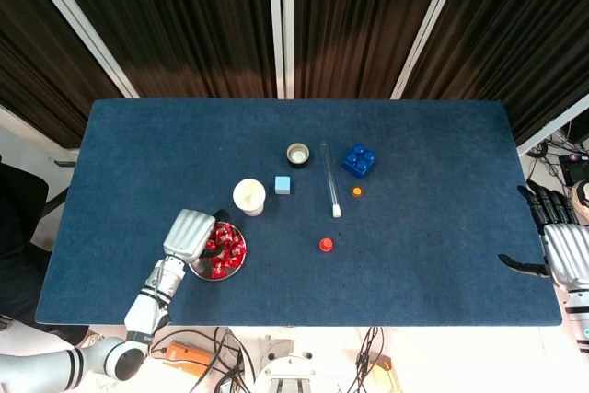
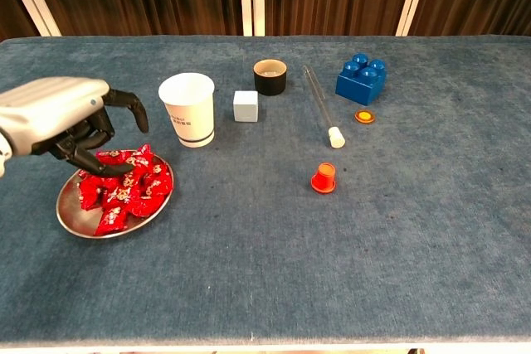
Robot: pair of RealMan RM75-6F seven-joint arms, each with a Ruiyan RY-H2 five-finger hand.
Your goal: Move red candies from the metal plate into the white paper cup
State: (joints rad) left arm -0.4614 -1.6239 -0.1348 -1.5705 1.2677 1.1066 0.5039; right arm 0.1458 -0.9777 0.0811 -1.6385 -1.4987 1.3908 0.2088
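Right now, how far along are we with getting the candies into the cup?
Nothing looks done: the red candies are piled on the metal plate, and no candy shows at the white paper cup. In hand: the left hand hovers over the plate's far edge, fingers spread and curled downward, holding nothing. The right hand sits open at the table's edge. Left: grasp, carry and drop every candy.

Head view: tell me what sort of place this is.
Probably a robot lab test station: a blue-covered table before dark curtains, loose cables below its edge, and assorted props like a blue block.
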